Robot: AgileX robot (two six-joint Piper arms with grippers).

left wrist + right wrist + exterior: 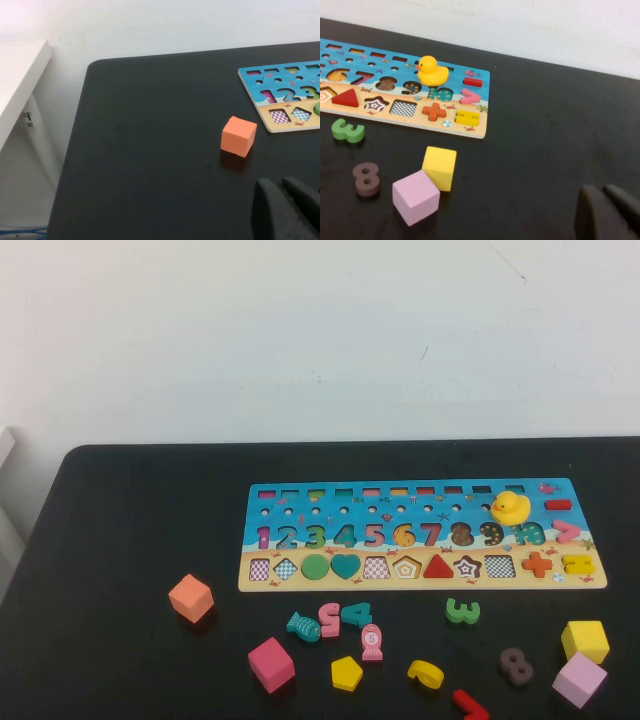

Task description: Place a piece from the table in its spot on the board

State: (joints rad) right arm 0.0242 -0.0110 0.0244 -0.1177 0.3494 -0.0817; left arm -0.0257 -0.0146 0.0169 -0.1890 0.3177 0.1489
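The piece, a small flat yellow pentagon, lies on the black table near the front edge, in front of the board. The board lies flat at mid-table, and its pentagon slot is open in the shape row. The board's left end shows in the left wrist view and its right end in the right wrist view. My left gripper hovers shut and empty over bare table near an orange cube. My right gripper is shut and empty over the table's right side. Neither gripper shows in the high view.
A rubber duck stands on the board's right part. An orange cube, a pink cube, a yellow cube and a lilac cube sit on the table. Loose numbers include a green 3, a brown 8 and a yellow curved number.
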